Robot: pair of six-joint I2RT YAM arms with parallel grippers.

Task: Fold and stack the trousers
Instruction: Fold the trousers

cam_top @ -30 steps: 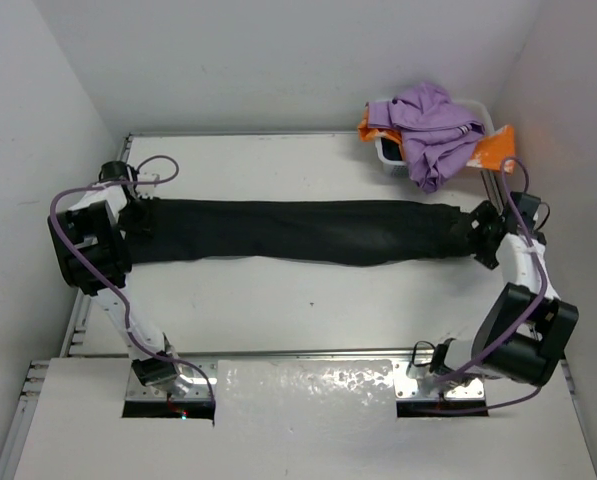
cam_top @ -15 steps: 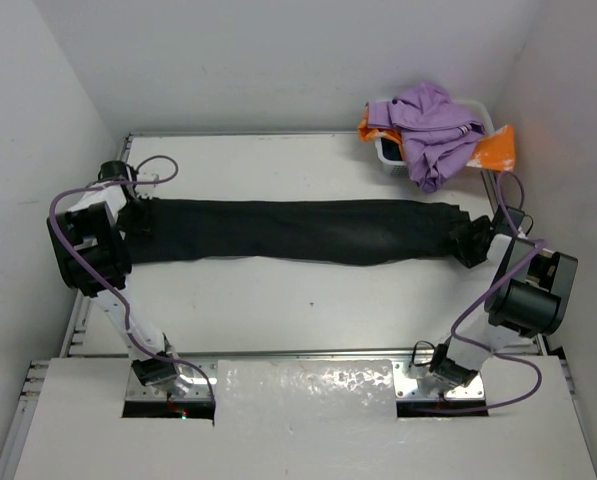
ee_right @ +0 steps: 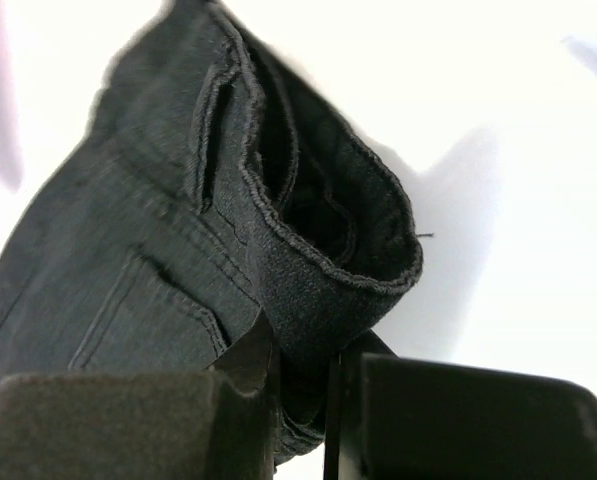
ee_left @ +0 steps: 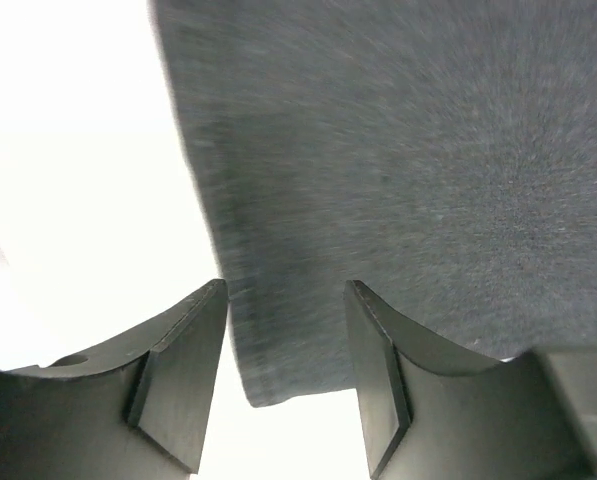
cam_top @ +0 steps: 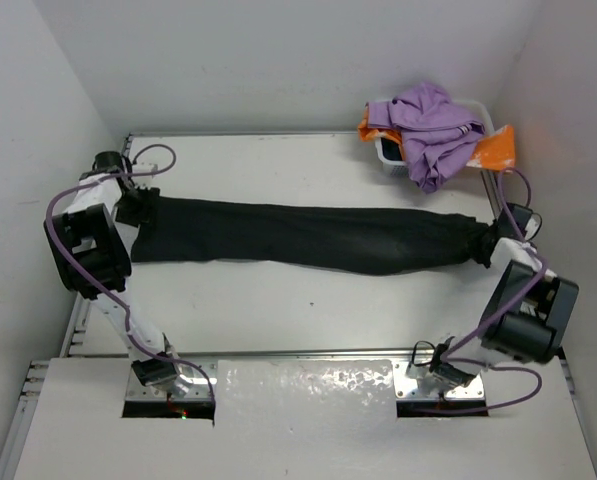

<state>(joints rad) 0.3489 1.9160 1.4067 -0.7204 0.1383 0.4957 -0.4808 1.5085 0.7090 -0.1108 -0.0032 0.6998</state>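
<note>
Table-top, mid-fold: the trousers point(cam_top: 308, 236) lie drawn out in one long black band across the table point(cam_top: 278, 300), the hem end at your left, the waistband at your right. Your right gripper point(ee_right: 303, 362) is clamped on the waistband, a fold of denim pinched between its jaws. Your left gripper point(ee_left: 286, 292) stands with jaws apart, a hem corner lying in the gap and not pinched.

Expect soft, limp cloth with a little denim weight: it will likely sag and drag wherever it is not held, but it is neither fragile nor slippery. The thick stitched waistband and the hem edge look like the surest holds, so close on the hem corner before you lift.

By count: one pair of trousers, two grippers, and at the far right corner one purple garment point(cam_top: 430, 128) heaped over one orange cloth point(cam_top: 494, 150) and one white basket point(cam_top: 386, 150)
</note>
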